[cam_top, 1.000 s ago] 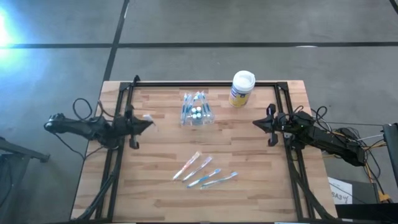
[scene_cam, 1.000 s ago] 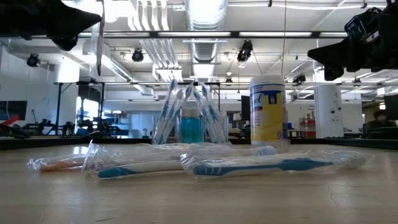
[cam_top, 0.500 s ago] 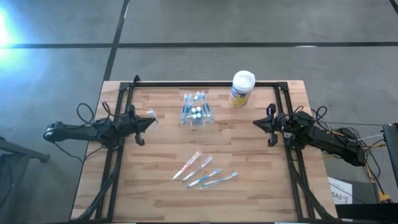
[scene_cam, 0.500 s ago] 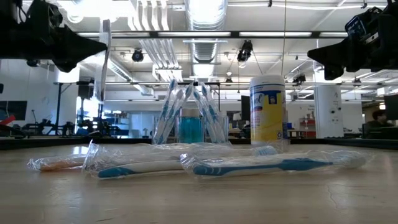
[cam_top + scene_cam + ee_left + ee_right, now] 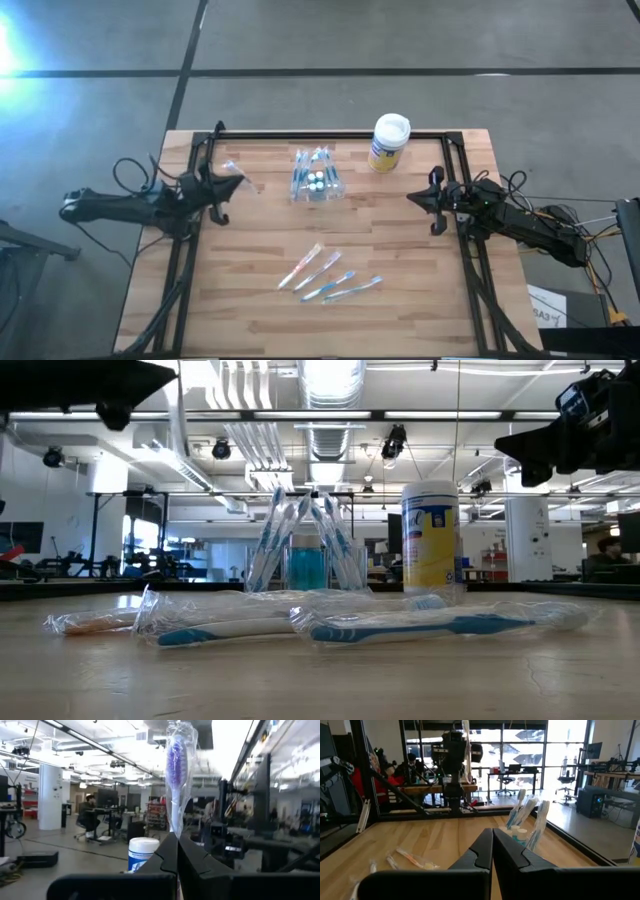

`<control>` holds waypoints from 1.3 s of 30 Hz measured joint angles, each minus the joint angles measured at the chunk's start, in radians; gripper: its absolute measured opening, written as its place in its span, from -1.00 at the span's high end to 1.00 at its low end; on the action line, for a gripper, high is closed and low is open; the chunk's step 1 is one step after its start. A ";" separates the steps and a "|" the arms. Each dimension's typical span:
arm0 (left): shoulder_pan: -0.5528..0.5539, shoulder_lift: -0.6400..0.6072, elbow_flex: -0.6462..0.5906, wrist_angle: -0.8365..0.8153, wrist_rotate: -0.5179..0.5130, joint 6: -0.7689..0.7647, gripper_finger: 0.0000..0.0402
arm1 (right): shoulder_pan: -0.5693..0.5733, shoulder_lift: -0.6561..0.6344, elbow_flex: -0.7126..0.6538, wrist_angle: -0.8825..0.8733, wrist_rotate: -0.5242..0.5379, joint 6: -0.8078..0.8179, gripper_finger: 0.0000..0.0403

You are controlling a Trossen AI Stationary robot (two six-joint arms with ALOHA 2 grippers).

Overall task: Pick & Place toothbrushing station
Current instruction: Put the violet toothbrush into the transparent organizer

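While left gripper (image 5: 176, 851) clamps wrapped toothbrush (image 5: 177, 775), toothbrushing station (image 5: 317, 177) mid-table

Both arms are dark and slender, built of jointed segments. Black cables loop off the left arm (image 5: 130, 205) and the right arm (image 5: 520, 222). Each ends in two dark, tapered fingers (image 5: 192, 862).

The wrapped toothbrush's (image 5: 176, 780) handle is hidden between the left end effector's (image 5: 177, 851) closed fingers.
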 joint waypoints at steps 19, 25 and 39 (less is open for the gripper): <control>0.295 0.879 0.266 0.418 0.161 -0.071 1.00 | 0.000 0.001 0.000 0.006 0.000 -0.002 0.96; 0.335 0.980 0.268 0.476 0.157 -0.109 1.00 | 0.000 0.001 0.000 0.005 0.000 -0.030 0.96; 0.343 1.137 0.267 0.486 0.108 -0.134 1.00 | 0.000 0.006 0.000 0.012 0.000 -0.027 0.96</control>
